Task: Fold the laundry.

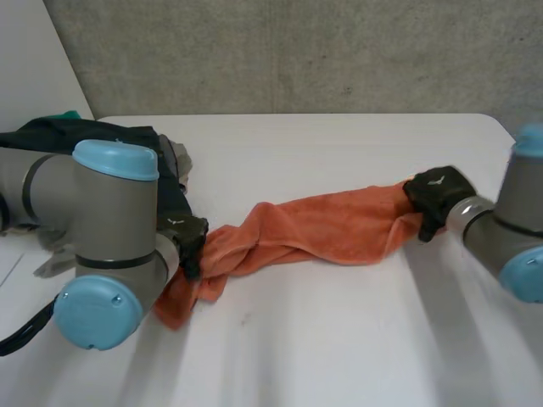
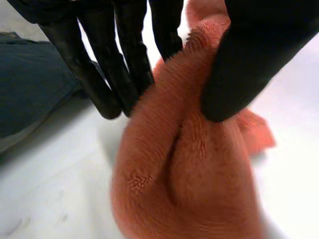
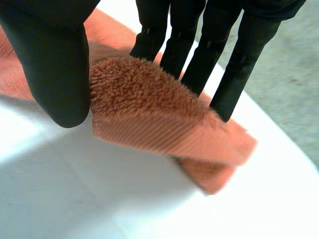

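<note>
Nearest, toward the table's [image 1: 356, 348] left edge, the left hand [image 1: 185, 236] grips one bunched end of the orange towel [image 1: 314, 227] – in its wrist view the thumb [image 2: 249, 69] presses a thick wad of terry against the fingers [image 2: 124, 69], and the cloth bulges below them. From there the towel lies twisted and rope-like across the middle of the table, running out toward the right edge. There the right hand [image 1: 437, 197] pinches the other end – thumb [image 3: 55, 74] on one face, straight fingers [image 3: 199, 55] on the other, at a hemmed corner lifted just off the surface. Farther back, at the far left corner, sits a heap of dark clothes [image 1: 102, 136].
</note>
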